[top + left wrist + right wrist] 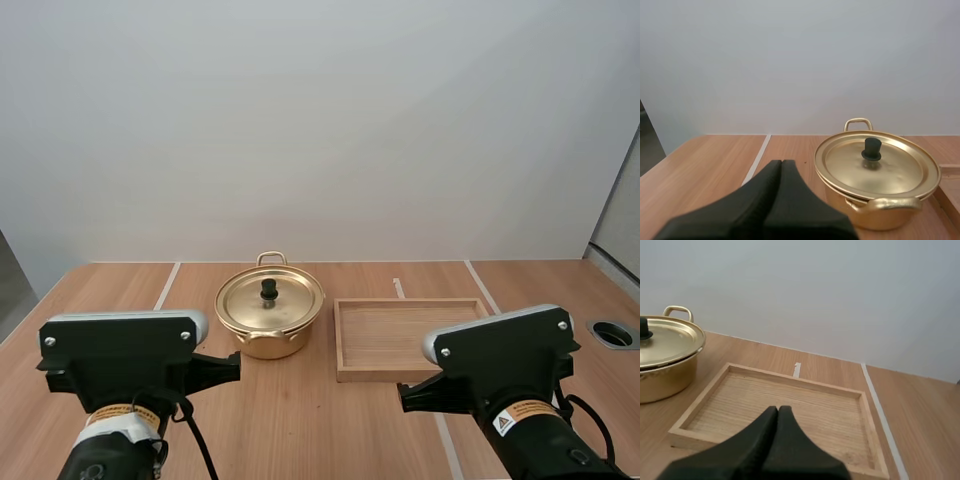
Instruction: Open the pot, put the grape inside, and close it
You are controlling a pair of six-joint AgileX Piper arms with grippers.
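A gold pot (270, 325) stands on the wooden table (300, 420) just left of the middle of the high view. Its lid (285, 305) is on and sits flat on the rim, with a black knob (269, 289) upright at its centre. One loop handle (271, 257) points toward the back wall, and the other faces the arms. Just to the right of the pot, apart from it, lies a shallow wooden tray (400, 340), square to the table edge.

The left arm (120, 365) fills the lower left of the high view and the right arm (500, 365) the lower right. Both are near the front of the table, well back from the pot and the tray.

In the left wrist view the left gripper (781, 162) is closed on nothing, its two black fingers pressed together into one dark wedge. It points past the left side of the pot, which stands close ahead, and its tips are clear of the pot.

In the right wrist view the right gripper (778, 408) is likewise closed and holds nothing. Its joined tips point across the tray's floor, with the pot off to the tray's side.

A pale strip (167, 285) runs along the table left of the pot.
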